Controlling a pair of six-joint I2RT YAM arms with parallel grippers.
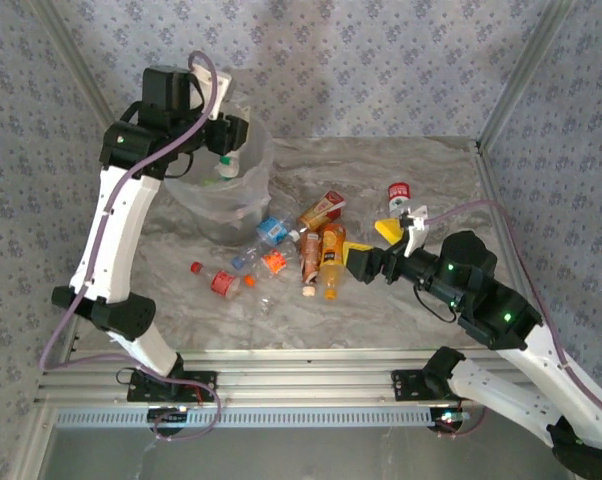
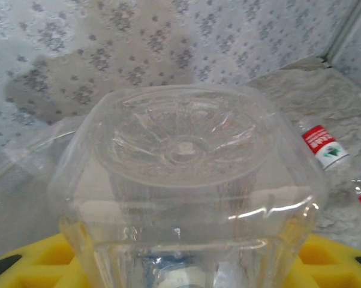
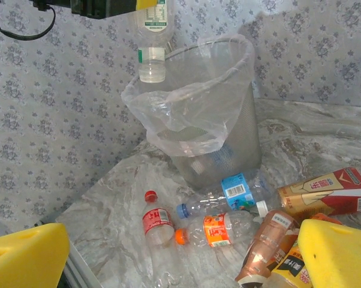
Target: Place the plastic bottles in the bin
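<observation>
Left gripper (image 2: 180, 271): pinching a clear bottle (image 3: 152, 37) across its body, cap hanging down over the bin (image 3: 240, 120).
Right gripper (image 1: 373, 243): jaws spread wide and empty, high over the table (image 1: 431, 180), just right of the loose bottles (image 1: 281, 258).
Bin: far left, with a liner bag over its rim.
Loose bottles: lying in a cluster mid-table, near and right of the bin. A red-labelled one (image 1: 398, 192) lies apart, far right.
Handling: probably empty, so light. The thin walls should dent under a squeeze, and the smooth plastic may slip. The labelled mid-body looks the safest hold.
Left wrist view: the bottle's ribbed base close up, seated between the yellow pads (image 2: 36, 264).
Right wrist view: side-on, the cap sits about level with the rim over the left of the mouth. From the top view that height is hard to judge.
</observation>
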